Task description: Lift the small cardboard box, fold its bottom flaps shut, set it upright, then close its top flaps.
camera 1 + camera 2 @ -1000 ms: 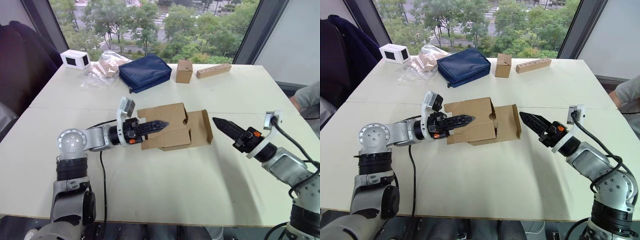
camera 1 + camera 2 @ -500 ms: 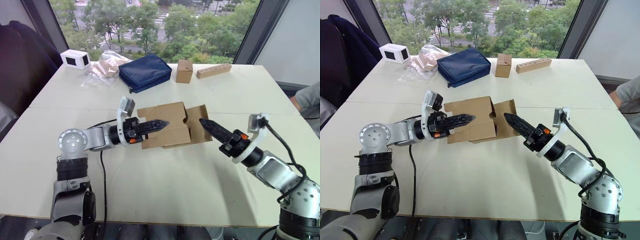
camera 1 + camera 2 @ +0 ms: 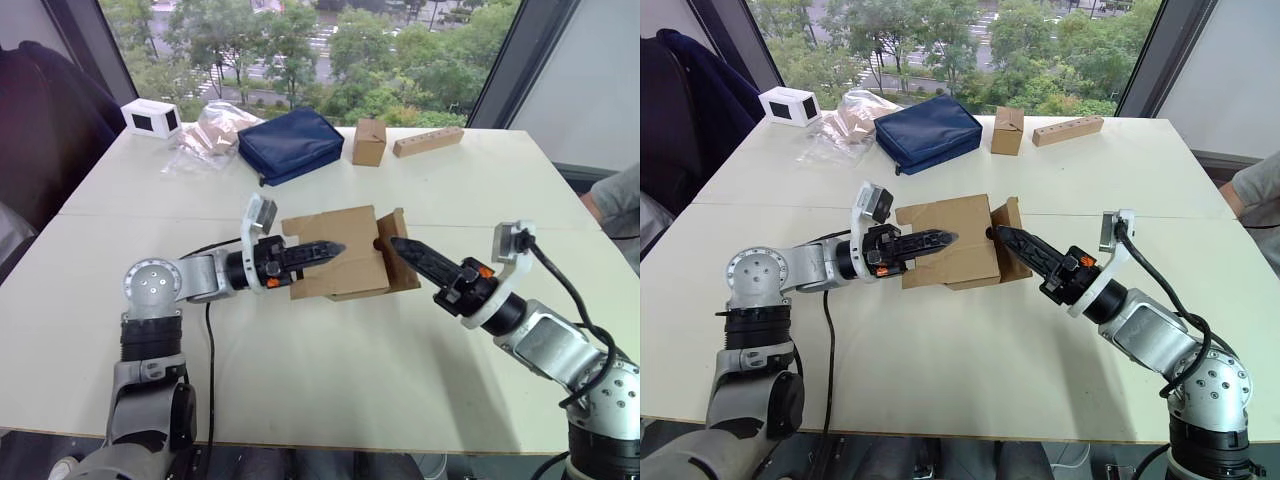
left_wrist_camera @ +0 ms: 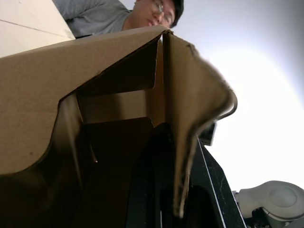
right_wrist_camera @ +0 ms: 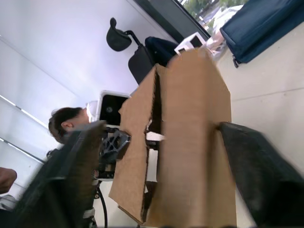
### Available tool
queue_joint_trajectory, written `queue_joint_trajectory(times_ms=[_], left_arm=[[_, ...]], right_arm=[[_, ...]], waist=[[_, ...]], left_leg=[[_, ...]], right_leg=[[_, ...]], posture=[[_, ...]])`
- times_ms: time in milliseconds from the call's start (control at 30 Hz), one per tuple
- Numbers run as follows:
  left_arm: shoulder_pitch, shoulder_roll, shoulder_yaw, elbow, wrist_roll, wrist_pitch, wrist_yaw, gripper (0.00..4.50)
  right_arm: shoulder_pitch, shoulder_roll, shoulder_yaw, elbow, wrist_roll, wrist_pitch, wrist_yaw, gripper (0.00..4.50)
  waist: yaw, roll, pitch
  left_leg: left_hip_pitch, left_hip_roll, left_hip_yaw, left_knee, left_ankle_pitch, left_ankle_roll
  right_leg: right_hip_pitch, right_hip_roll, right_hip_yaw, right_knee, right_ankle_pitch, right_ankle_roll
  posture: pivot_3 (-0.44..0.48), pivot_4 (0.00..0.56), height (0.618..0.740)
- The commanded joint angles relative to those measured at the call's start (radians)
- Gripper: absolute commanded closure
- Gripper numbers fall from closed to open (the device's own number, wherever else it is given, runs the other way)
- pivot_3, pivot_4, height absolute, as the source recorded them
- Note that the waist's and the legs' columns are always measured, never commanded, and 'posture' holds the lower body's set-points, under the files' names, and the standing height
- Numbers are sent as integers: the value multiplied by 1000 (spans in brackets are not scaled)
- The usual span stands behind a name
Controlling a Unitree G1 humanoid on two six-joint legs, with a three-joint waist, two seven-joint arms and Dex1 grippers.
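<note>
The small cardboard box point(image 3: 335, 265) is held on its side above the middle of the white table point(image 3: 330, 370), its open end facing right. My left gripper point(image 3: 335, 247) reaches in from the left and is shut on the box's upper wall, whose edge runs down between the fingers in the left wrist view point(image 4: 183, 156). My right gripper point(image 3: 397, 243) comes in from the right, open, its tips against the end flap point(image 3: 397, 262), which stands nearly upright. In the right wrist view that flap point(image 5: 194, 142) sits between the spread fingers point(image 5: 71, 180).
Along the far side of the table are a blue pouch point(image 3: 290, 145), a smaller taller brown box point(image 3: 368, 142), a pale wooden block point(image 3: 427, 142), a clear plastic bag point(image 3: 210, 133) and a white box point(image 3: 151, 118). A person's sleeve point(image 3: 622, 200) shows at the right edge.
My right gripper has moved left to the box and swung the flat-lying end flap up to nearly vertical. The left gripper and box shifted slightly to the right.
</note>
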Motion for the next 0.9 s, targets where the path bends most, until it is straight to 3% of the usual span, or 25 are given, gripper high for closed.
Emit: queue_joint_trajectory(times_ms=[33,67,267,367,467,900], left_arm=[[-20,1,12,-38,-46,-2,15,4500],[-20,2,12,-38,-51,-3,19,4500],[-17,11,9,-30,-54,-10,19,4500],[-12,17,5,-27,-51,-13,9,4500],[-8,24,1,-26,-48,-16,0,4500],[-10,36,-6,-21,-48,-21,-13,4500]], right_arm=[[1,-20,2,-40,-1,-29,12,2222],[1,-25,5,-42,-3,-32,13,2498],[11,-32,19,-49,-23,-51,18,2498],[14,-35,20,-51,-34,-62,23,3259],[17,-42,20,-55,-41,-66,18,4399],[20,-66,45,-82,-91,-75,40,4399]], waist=[[0,0,0],[0,0,0],[0,0,0],[0,0,0],[1,0,0],[3,0,0]], left_leg=[[0,0,0,0,0,0],[0,0,0,0,0,0],[0,0,0,0,0,0],[0,0,0,0,0,0],[0,0,0,0,0,0],[0,0,0,0,0,0]], right_leg=[[0,0,0,0,0,0],[0,0,0,0,0,0],[0,0,0,0,0,0],[0,0,0,0,0,0],[0,0,0,0,0,0],[0,0,0,0,0,0]], posture=[[0,150,740],[0,150,740],[0,150,740],[0,150,740],[0,150,740],[0,150,740]])
